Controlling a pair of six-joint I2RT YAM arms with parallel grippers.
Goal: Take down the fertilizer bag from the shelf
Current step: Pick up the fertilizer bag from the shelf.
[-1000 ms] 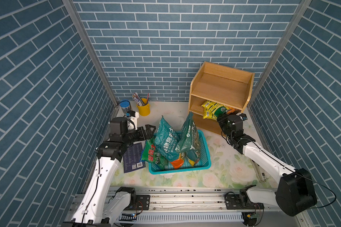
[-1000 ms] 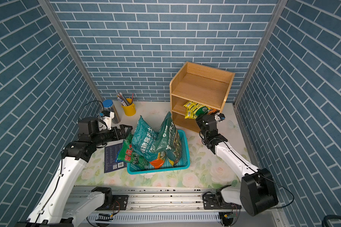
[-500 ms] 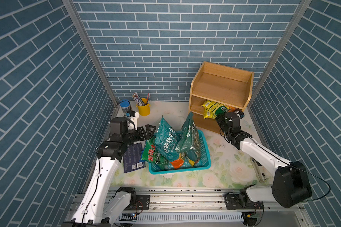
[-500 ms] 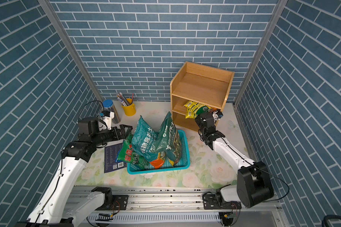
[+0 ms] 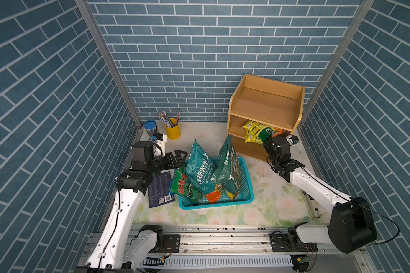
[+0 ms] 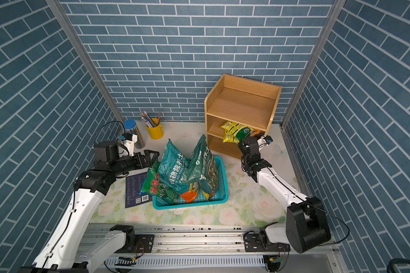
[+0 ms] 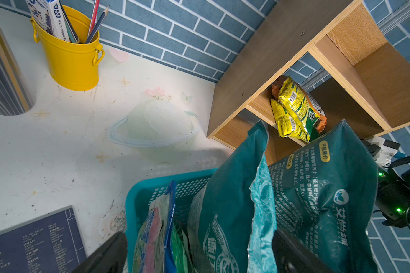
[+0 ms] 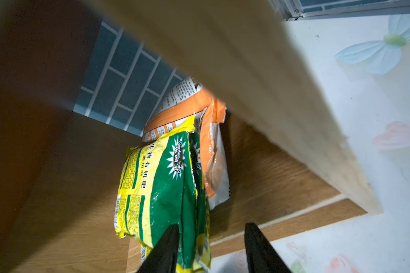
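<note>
**Right gripper reaches the bag, jaws not yet shut**

Nearest you, well out in front of the shelf [image 5: 265, 106], your left gripper [image 5: 180, 157] hangs with its fingers spread beside the teal soil bags [image 5: 201, 170] standing in the turquoise basket [image 5: 216, 204]. It holds nothing and has not budged in the last second.

Now up to the shelf's front edge, and here's the news. Your right gripper [image 8: 211, 225] has stayed at the lip of the shelf's middle tier, shifting only slightly. Its fingers have drawn a little closer. The right wrist view shows them apart, straddling the front end of the yellow-and-green fertilizer bag [image 8: 161, 179]. One finger sits at the bag's face and the other has a clear gap beside it, so nothing is clamped yet.

The bag itself lies on the shelf's middle tier, towards the side panel nearest your right arm, with its front end hanging over the tier's edge. Deeper in the shelf, an orange-and-white bag [image 8: 175, 113] leans right behind it.

To my eye the approach is done and the grasp is lined up. Closing and drawing straight out looks like the next call. Mind the board overhead, and mind that orange bag coming along too.
</note>
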